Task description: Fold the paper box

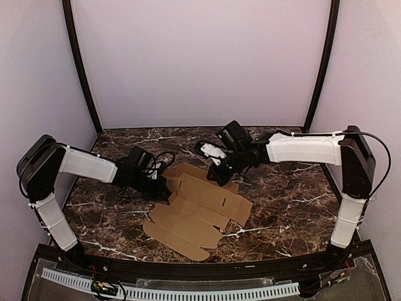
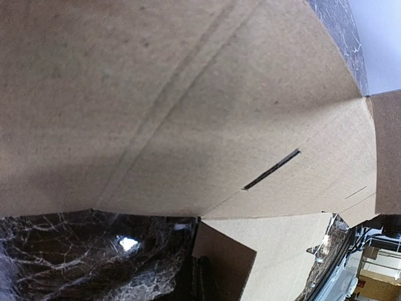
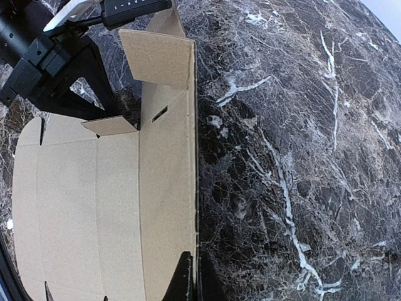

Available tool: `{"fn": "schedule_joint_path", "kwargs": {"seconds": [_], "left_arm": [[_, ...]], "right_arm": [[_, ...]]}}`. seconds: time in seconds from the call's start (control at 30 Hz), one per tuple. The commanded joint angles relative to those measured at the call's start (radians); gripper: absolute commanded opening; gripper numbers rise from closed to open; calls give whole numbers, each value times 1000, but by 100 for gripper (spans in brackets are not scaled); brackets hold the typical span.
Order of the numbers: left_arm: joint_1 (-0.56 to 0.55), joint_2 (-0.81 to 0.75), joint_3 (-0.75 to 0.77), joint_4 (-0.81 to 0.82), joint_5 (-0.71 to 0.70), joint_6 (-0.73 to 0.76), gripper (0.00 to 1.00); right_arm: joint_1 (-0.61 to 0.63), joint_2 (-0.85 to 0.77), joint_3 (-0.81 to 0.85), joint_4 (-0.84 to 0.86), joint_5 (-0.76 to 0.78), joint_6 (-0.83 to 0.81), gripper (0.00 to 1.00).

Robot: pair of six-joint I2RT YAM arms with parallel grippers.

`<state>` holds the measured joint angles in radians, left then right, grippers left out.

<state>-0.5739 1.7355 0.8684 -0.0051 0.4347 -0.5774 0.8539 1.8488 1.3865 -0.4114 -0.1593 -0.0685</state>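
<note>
Tan cardboard, the paper box (image 1: 199, 204) lies mostly flat at the middle of the marble table (image 1: 294, 207), left gripper (image 1: 161, 185) closed at its left edge and right gripper (image 1: 216, 177) closed at its far edge; first wall-folding appears in hand, next requiring a firm crease along the scored line.

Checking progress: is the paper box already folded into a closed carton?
No, the paper box lies spread out as a mostly flat sheet on the table.

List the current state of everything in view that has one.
paper box: not yet assembled, an open sheet lying mostly flat on the table, with the far panel and a side flap raised.
left gripper: shut on the paper box's left edge.
right gripper: shut on the paper box's far edge.
</note>
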Motion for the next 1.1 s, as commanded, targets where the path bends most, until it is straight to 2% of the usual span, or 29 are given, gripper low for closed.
{"fn": "schedule_joint_path", "kwargs": {"seconds": [0.0, 0.77, 1.07], "left_arm": [[-19, -28, -20, 49, 57, -27, 1], [-106, 21, -53, 105, 34, -74, 1], [-142, 45, -72, 69, -31, -62, 1]], "right_arm": [[13, 27, 10, 38, 17, 19, 0], [22, 74, 28, 17, 99, 36, 0], [23, 75, 33, 13, 103, 37, 0]]}}
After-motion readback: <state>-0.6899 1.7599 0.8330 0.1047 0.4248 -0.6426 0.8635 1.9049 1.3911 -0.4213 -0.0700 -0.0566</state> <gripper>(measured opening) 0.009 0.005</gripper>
